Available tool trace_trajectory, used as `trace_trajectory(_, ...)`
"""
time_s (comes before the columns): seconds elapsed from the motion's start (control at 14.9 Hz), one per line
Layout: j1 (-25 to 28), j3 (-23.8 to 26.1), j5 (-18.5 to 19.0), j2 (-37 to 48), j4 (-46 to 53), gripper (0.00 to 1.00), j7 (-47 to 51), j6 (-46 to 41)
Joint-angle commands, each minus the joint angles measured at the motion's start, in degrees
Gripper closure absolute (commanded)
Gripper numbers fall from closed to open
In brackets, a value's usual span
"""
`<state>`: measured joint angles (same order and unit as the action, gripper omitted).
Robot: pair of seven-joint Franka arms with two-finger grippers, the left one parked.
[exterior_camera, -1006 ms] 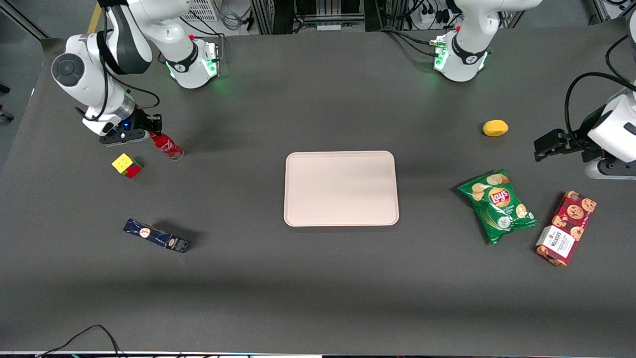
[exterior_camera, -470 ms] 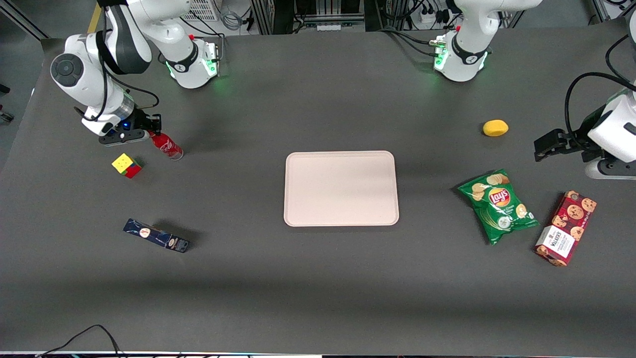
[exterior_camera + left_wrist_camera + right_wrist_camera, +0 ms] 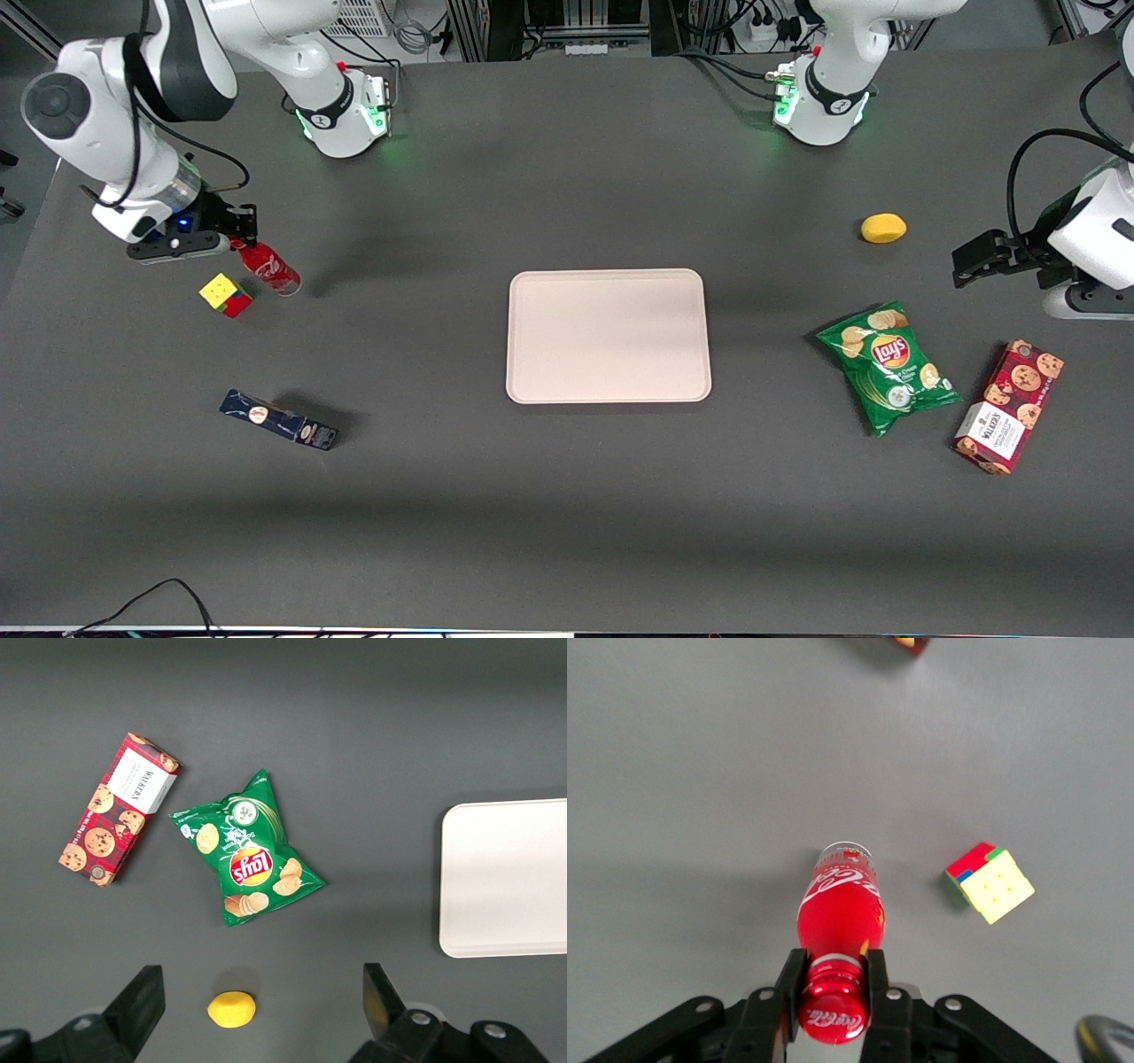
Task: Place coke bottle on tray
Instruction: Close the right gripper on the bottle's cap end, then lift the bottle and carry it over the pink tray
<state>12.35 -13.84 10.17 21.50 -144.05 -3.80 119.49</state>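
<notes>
Since the earlier frame the right arm has risen and swung outward, carrying the coke bottle (image 3: 267,267) with it, so the bottle now shows closer to the puzzle cube (image 3: 226,295), at about two o'clock from it. The hand (image 3: 237,237) is clamped on the bottle's neck just below the red cap; the wrist view shows both fingers (image 3: 790,977) pressed against the neck, with the body hanging down from the hand (image 3: 833,979) above the surface (image 3: 567,496), seemingly lifted clear of it. I judge the bottle to be light, rigid and smooth-sided, so the ridge under the cap is the sound place to hold it; a grip on the sleek body might slip. Well apart, toward three o'clock from the bottle, lies the tray (image 3: 609,390), still bare. Carrying across and setting down remain to be done.
</notes>
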Motion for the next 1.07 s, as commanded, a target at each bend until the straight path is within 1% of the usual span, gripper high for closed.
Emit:
trace_trajectory(0.0,2.85,1.79,-3.4,-1.98,10.34,1.0,-0.42,-7.23)
trace_trajectory(0.07,2.85,3.28,-4.1,-3.04,13.41,1.0,-0.25,-9.08)
trace_trajectory(0.13,2.85,4.51,-5.59,-4.7,17.19,1.0,-0.07,-11.18)
trace_trajectory(0.27,2.85,6.01,-7.88,-8.56,25.36,1.0,0.02,-16.1)
trace_trajectory(0.4,2.85,7.94,-8.76,-12.7,33.62,1.0,1.41,-19.71)
trace_trajectory(0.54,2.94,11.01,-9.81,-16.3,40.66,1.0,4.48,-22.1)
trace_trajectory(0.67,2.94,14.09,-10.08,-19.38,46.29,1.0,8.26,-23.24)
trace_trajectory(0.8,2.94,16.99,-11.92,-22.98,51.3,1.0,12.65,-23.77)
trace_trajectory(0.87,3.03,18.83,-12.8,-24.83,53.41,1.0,15.46,-23.86)
trace_trajectory(1.01,3.2,23.05,-12.9,-29.39,58.16,1.0,23.01,-23.86)
